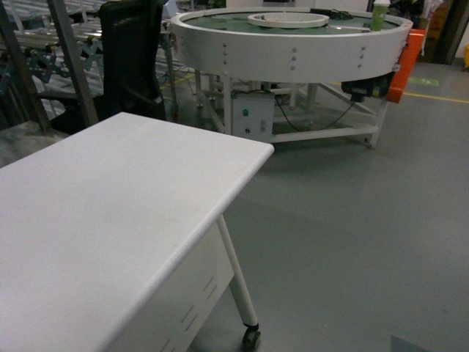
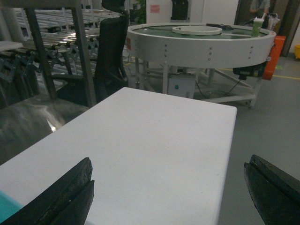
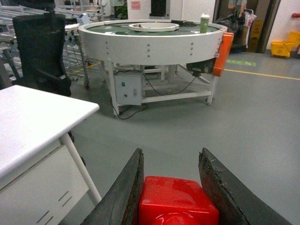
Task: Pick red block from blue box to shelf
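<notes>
**Red block in hand, shelf not yet reached**

Held between the 2 dark fingers (image 3: 126, 192) of the right gripper (image 3: 176, 192): the red block (image 3: 178, 201), pinched at the bottom of the right wrist view, both pads against its sides. Lifted clear — grey floor beneath and ahead, white table (image 3: 33, 122) off at 9 o'clock.

Left gripper (image 2: 168, 192) spread wide and holding nothing, fingertips at 7 and 4 o'clock in its own view, hovering over the same white table. A sliver of turquoise at the lower-left corner — probably the blue box (image 2: 7, 206), though too little showing to be sure.

Pick judged done, with the block out of the box. Left to do: carry and place. Steel shelf (image 2: 51, 42) visible at 10 o'clock, behind the black chair (image 2: 110, 51), well apart from the held block. White round conveyor (image 1: 293, 37) at 12 o'clock, not part of the job.
</notes>
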You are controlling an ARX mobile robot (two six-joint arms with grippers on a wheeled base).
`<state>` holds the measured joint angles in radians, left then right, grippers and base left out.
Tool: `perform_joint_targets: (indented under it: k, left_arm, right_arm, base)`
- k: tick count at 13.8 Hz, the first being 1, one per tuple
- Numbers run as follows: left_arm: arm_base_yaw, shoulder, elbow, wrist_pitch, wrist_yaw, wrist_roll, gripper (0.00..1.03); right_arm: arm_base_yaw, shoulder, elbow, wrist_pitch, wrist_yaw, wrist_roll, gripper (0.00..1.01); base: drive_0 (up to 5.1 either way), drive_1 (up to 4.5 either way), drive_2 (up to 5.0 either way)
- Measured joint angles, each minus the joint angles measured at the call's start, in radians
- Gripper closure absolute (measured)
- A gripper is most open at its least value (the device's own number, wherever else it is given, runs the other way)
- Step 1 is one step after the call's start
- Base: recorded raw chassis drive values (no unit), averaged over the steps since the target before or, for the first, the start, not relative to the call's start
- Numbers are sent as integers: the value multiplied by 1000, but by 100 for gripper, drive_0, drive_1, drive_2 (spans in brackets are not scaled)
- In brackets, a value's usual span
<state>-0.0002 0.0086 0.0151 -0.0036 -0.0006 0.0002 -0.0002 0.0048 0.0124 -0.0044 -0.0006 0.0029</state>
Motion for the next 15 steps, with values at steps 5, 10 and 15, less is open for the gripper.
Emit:
perform_joint_targets:
  k: [5,10,15]
  left_arm:
    - [0,0,0,0,0,0,5]
    - [0,0,0,0,0,0,5]
    - [0,0,0,0,0,0,5]
  right_arm:
    - [0,0,0,0,0,0,72]
    - [0,0,0,0,0,0,72]
    - [0,0,0,0,0,0,72]
  base:
    - [-142,-142,-142]
    - [-144,-144,-144]
    - [-144,-144,-144]
